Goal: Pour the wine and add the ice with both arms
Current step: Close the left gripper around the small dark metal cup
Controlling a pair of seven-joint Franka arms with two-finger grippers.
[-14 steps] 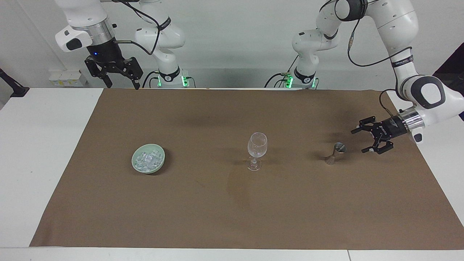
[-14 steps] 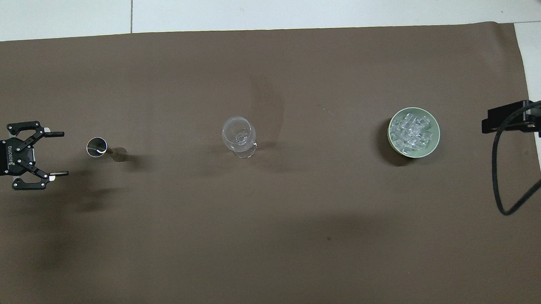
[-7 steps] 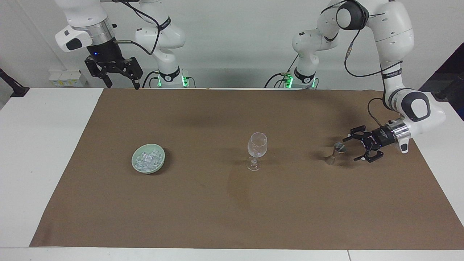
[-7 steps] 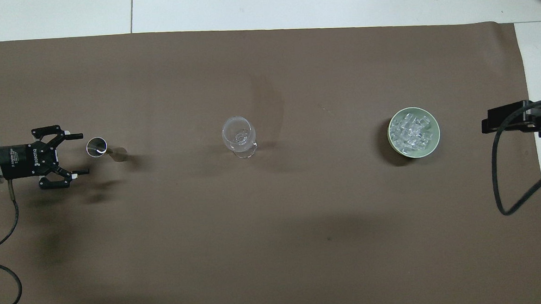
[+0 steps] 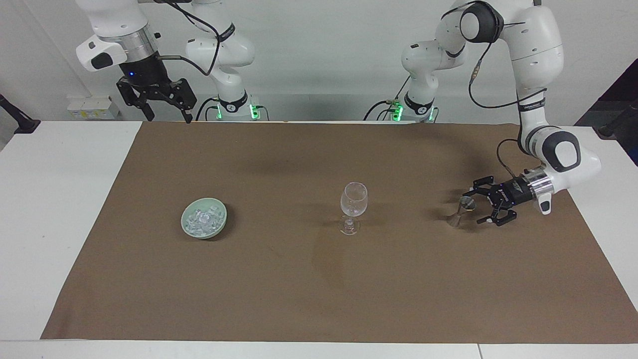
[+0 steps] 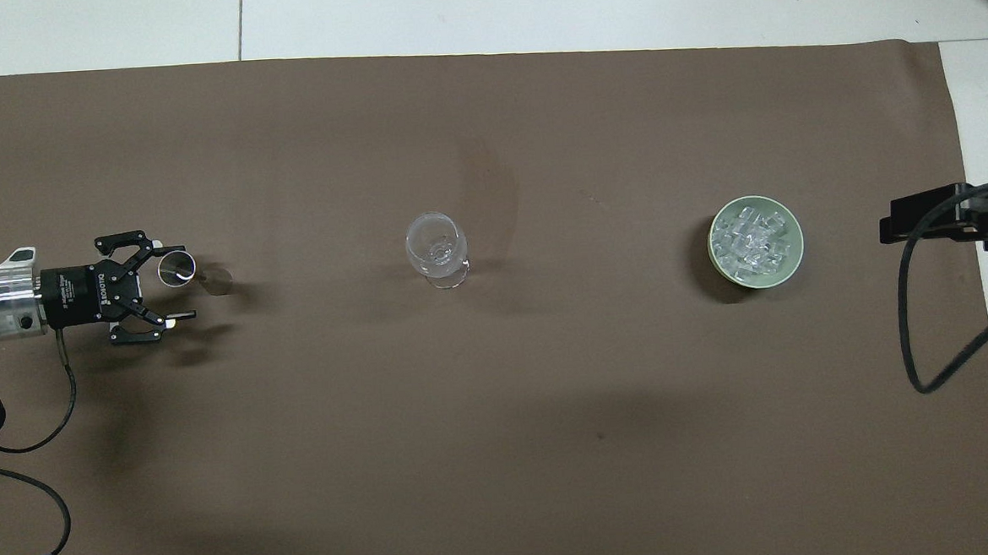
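We see 2 white arms at work over a brown mat (image 5: 299, 299) that covers most of the table (image 5: 50, 224). The left gripper (image 5: 474, 205) lies low and level at its own arm's end of the mat, its jaws spread on either side of a small metal jigger (image 5: 462, 209) without pinching it. The right gripper (image 5: 167, 107) waits high over the table's edge at the robots' end, jaws also spread, holding nothing.

In the middle of the mat stands an empty wine glass (image 5: 353, 204), upright. Toward the right arm's end sits the pale green bowl (image 5: 203, 218), and in it the ice (image 5: 202, 219), a heap of clear cubes, untouched.

We judge the jigger the weak point. It is narrow-waisted, and 1 finger appears to pass very close to its rim, so an uneven closing could tip it and spill whatever it holds. A slack pinch on smooth metal could let it swing during the carry. At the glass, a misjudged tilt would send liquid onto the mat, and a bump to the tall stem could topple it. Last, the small slick cubes could slip from 2 fingers.
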